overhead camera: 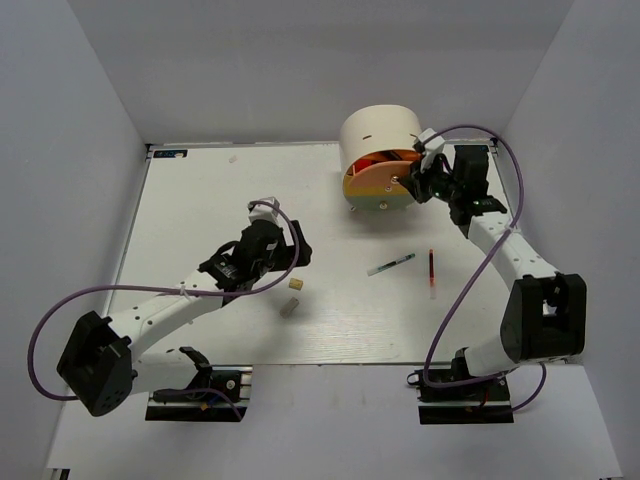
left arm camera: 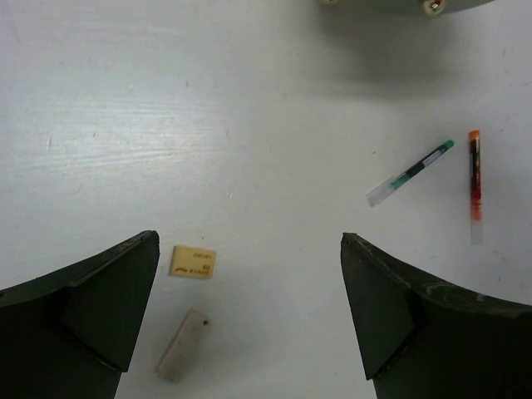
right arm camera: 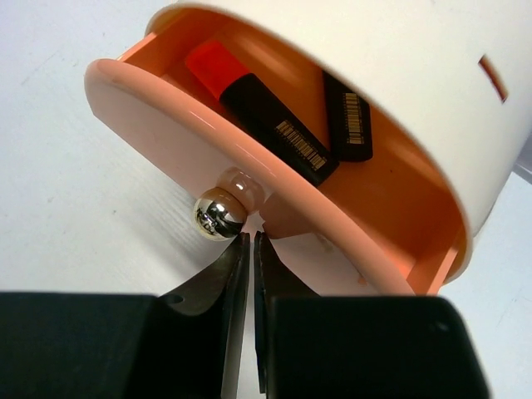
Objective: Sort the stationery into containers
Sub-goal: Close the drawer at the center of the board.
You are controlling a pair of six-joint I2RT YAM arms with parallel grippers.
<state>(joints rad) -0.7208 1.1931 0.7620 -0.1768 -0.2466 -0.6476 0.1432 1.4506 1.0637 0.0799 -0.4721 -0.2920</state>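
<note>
Now, my right jaws sit closed and empty just by the knob (right arm camera: pixel 218 216) of the open drawer (right arm camera: pixel 158 133) holding two highlighters (right arm camera: pixel 274 125); I'd push its front squarely. My left jaws hang open above the erasers (left arm camera: pixel 192 262).

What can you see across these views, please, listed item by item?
table: one, white, under everything
desk unit: one, cream, far right of the table
orange drawer: one, pulled open, with a gold knob
highlighters: two, black-bodied, one orange-capped, inside that drawer
white pen: one, green-tipped, mid-table
red pen: one, right of the white pen, apart from it
erasers: two, beige, near the left gripper
left gripper: open, over the table
right gripper: shut, just below the knob
</note>
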